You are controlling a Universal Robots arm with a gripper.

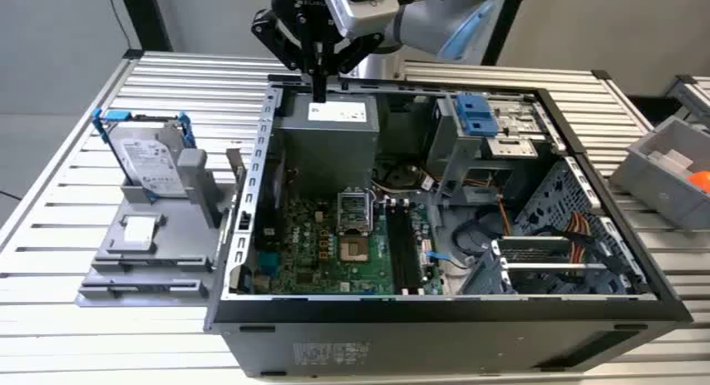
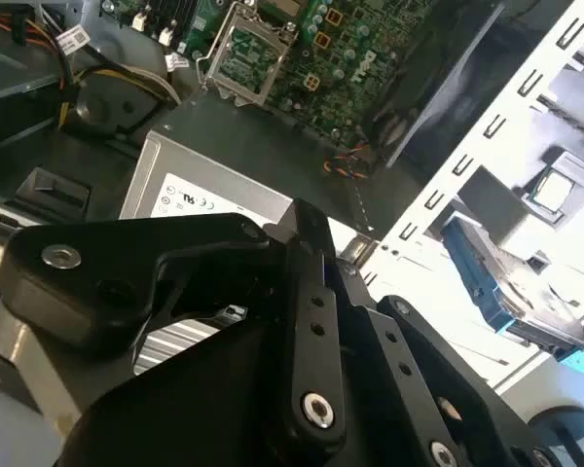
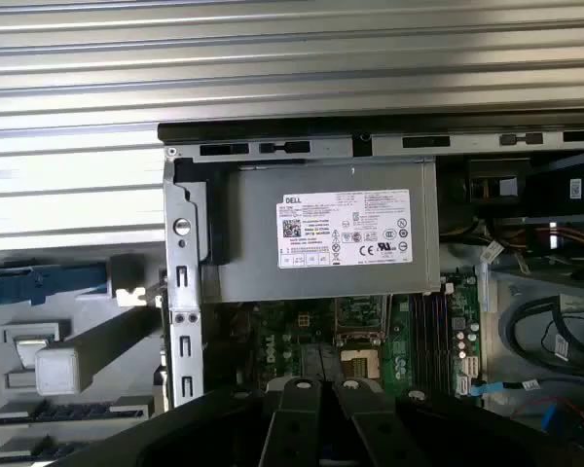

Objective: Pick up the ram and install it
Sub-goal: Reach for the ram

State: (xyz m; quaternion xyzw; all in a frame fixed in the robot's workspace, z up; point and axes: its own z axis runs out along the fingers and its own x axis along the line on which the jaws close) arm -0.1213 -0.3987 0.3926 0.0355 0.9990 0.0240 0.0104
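Note:
My gripper (image 1: 319,87) hangs over the back of the open computer case (image 1: 249,194), just above the grey power supply (image 1: 327,125). Its black fingers are pressed together and point down, with nothing seen between them. In the second wrist view the shut fingers (image 2: 310,292) (image 3: 302,409) sit over the power supply's white label (image 3: 343,229). The ram is out of view. The green motherboard (image 1: 322,244) lies on the case floor, with its dark memory slots (image 1: 405,252) (image 3: 428,321) beside the processor socket (image 1: 352,210).
A grey hard drive with blue rails (image 1: 150,156) (image 2: 506,282) stands in a grey fixture (image 1: 145,252) at the exterior view's left of the case. Cables and a drive cage (image 1: 488,127) fill the case's other side. A grey bin (image 1: 666,165) sits at the far right.

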